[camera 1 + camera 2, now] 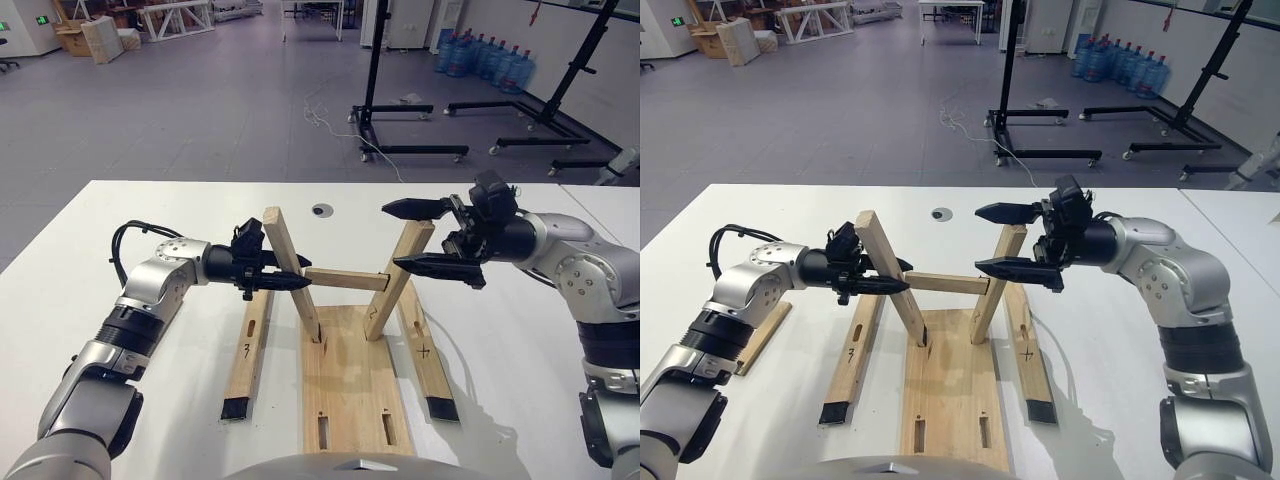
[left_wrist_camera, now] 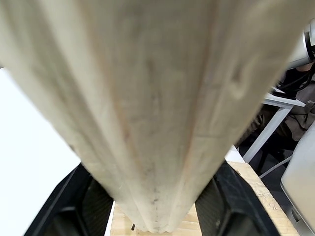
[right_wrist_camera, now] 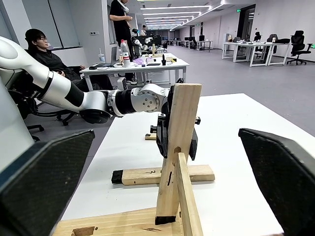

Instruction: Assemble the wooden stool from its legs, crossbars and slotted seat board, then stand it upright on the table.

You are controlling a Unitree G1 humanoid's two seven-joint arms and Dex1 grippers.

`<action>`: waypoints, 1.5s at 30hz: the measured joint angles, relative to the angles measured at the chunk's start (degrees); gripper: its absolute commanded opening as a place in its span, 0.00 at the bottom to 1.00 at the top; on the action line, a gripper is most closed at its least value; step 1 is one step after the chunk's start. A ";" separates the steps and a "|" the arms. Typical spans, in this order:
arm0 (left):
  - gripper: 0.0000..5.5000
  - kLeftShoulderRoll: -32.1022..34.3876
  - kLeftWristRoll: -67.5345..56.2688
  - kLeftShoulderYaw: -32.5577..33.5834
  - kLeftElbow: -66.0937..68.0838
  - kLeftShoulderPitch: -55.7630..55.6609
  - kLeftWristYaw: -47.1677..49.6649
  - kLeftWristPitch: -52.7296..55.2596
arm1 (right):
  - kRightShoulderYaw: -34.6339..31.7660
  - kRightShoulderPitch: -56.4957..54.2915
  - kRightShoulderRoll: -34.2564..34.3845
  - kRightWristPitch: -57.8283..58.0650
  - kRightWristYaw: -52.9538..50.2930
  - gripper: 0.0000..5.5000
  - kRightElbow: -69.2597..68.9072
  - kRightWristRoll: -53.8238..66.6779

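Observation:
The slotted seat board point(image 1: 350, 400) lies flat on the white table. Two legs stand slanted in its slots, the left leg point(image 1: 290, 270) and the right leg point(image 1: 400, 280), joined by a crossbar point(image 1: 345, 279). My left gripper point(image 1: 290, 282) is shut on the left leg at mid-height; its wood point(image 2: 157, 98) sits between the black fingers point(image 2: 74, 206). My right gripper point(image 1: 420, 237) is open, one finger above and one below the right leg's top end. From the right wrist view I see the left leg point(image 3: 178, 142) between the wide-apart pads point(image 3: 44, 182).
Two more legs lie flat beside the board, one on the left point(image 1: 250, 350) and one on the right point(image 1: 425, 350). A loose wooden piece point(image 1: 765, 335) lies under my left arm. A round hole point(image 1: 322, 210) marks the far table edge. Black stands point(image 1: 410, 110) are on the floor beyond.

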 measured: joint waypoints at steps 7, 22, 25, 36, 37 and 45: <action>0.37 -0.22 0.00 -0.63 0.53 -0.59 0.01 0.66 | 0.05 0.31 0.07 -0.68 -0.20 0.98 -0.23 0.00; 0.37 -1.58 0.12 -4.39 5.17 -5.42 -0.68 -0.38 | 0.35 1.12 1.15 -1.85 -1.82 0.98 -2.37 0.04; 0.37 -1.34 0.13 -4.86 4.80 -5.44 -0.60 -0.81 | 0.35 1.11 1.98 -1.69 -2.43 0.98 -3.14 0.13; 0.37 -0.07 0.18 -5.78 1.22 -2.78 0.82 -3.33 | 1.05 1.16 6.45 -1.39 -9.71 0.98 -8.99 0.19; 0.37 -0.01 0.18 -6.00 0.97 -2.61 0.97 -3.37 | 1.04 1.15 7.10 -1.36 -11.29 0.98 -10.26 0.22; 0.37 0.13 0.18 -6.75 -0.12 -2.08 2.09 -3.93 | 8.93 -2.52 15.14 -7.17 -32.76 0.98 -20.35 -19.22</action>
